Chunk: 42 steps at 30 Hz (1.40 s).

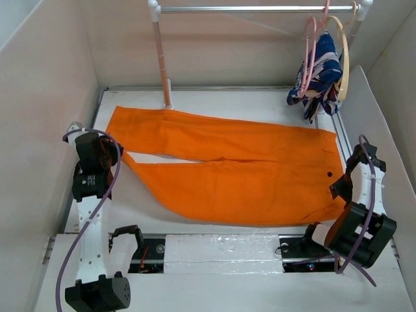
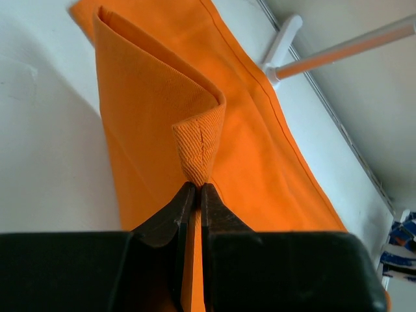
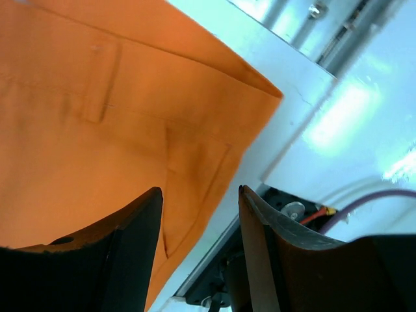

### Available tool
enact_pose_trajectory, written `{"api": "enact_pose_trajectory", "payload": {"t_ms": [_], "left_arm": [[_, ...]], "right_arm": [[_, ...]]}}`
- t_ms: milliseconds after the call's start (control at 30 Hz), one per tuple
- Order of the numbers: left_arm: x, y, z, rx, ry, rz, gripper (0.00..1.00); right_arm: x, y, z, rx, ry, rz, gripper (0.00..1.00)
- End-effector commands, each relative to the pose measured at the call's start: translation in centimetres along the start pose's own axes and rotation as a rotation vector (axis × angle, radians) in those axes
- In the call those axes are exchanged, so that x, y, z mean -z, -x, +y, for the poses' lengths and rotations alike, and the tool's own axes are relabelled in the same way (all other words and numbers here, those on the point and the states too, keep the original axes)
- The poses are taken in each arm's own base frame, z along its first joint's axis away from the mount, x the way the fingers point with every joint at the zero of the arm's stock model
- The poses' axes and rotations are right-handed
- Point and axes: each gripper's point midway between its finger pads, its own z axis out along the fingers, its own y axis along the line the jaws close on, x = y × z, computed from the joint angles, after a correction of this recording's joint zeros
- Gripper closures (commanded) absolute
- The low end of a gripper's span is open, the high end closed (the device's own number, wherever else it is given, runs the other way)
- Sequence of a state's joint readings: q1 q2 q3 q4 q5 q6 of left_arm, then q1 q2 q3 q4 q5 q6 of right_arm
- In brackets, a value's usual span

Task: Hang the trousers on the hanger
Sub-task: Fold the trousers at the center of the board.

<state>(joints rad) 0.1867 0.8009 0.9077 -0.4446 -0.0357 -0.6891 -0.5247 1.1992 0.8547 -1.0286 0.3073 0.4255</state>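
Note:
The orange trousers (image 1: 234, 169) lie spread flat across the table, waist to the right and legs to the left. My left gripper (image 1: 121, 153) is at the near leg's cuff. In the left wrist view the left gripper (image 2: 197, 186) is shut on the folded hem of the trousers (image 2: 162, 117), which rises in a peak from the jaws. My right gripper (image 3: 199, 190) stands open over the near corner of the trousers (image 3: 97, 130) at the waist, with nothing pinched between the fingers; it shows as the right gripper (image 1: 339, 186) from above. The pink hanger (image 1: 308, 58) hangs on the rail at the back right.
A rail (image 1: 260, 9) on a white and orange post (image 1: 161, 62) spans the back. A tan hanger (image 1: 344, 62) holding a blue-and-white garment (image 1: 320, 75) hangs beside the pink one. Walls close in the left, back and right sides. The arm bases and cables sit along the near edge.

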Motion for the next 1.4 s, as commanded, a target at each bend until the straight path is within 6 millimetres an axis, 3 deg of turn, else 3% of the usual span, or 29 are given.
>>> {"api": "enact_pose_trajectory", "payload": {"t_ms": [0,67,200,333,500,600,667,800,900,933,967,1200,1267,1300,1367], "left_arm": [[1.1,1.7,-3.1,-0.029,-0.119,-0.054,1.00],[0.8,1.3,-3.0,-0.045,-0.118,-0.041,1.00],[0.2,0.5,-2.4,-0.057,-0.103,-0.027,1.00],[-0.7,0.0,-2.3,-0.069,-0.089,-0.001,1.00],[-1.3,0.3,-1.8,-0.078,-0.056,-0.010,1.00],[-1.9,0.0,-0.8,-0.074,-0.028,-0.014,1.00],[-2.3,-0.3,0.3,-0.077,0.003,-0.013,1.00],[-2.9,-0.6,2.6,-0.072,0.074,-0.036,1.00],[-2.8,-0.5,3.7,-0.080,0.122,-0.052,1.00],[-2.7,-0.1,4.0,-0.079,0.139,-0.072,1.00],[-2.7,-0.2,4.3,-0.085,0.149,-0.073,1.00],[-2.4,-0.2,5.0,-0.086,0.179,-0.081,1.00],[-2.3,-0.4,4.7,-0.079,0.165,-0.073,1.00],[-2.3,-0.4,4.5,-0.076,0.156,-0.070,1.00],[-1.9,-0.2,4.0,-0.079,0.137,-0.070,1.00]], "right_arm": [[0.8,0.8,-2.5,-0.132,-0.114,-0.016,0.44],[0.3,1.0,-3.2,-0.178,-0.138,0.004,0.44],[-0.2,0.9,-2.6,-0.233,-0.136,0.041,0.51],[-2.5,2.7,0.6,-0.208,-0.033,0.018,0.54],[-4.7,8.1,3.3,-0.039,0.027,-0.075,0.53],[-6.4,9.0,4.3,0.016,0.045,-0.028,0.55],[-8.2,8.3,5.6,0.060,0.062,0.034,0.58],[-8.2,11.4,7.9,0.114,0.093,-0.025,0.61],[-9.6,11.6,9.8,0.158,0.140,0.046,0.62],[-9.5,13.0,10.3,0.161,0.149,0.027,0.63],[-10.1,12.9,11.0,0.180,0.152,0.046,0.63],[-8.9,17.7,14.0,0.202,0.253,-0.033,0.62],[-7.1,19.0,14.6,0.198,0.297,-0.077,0.61],[-4.9,20.2,13.9,0.176,0.314,-0.140,0.58],[-2.0,20.8,13.0,0.146,0.325,-0.206,0.53]]}}
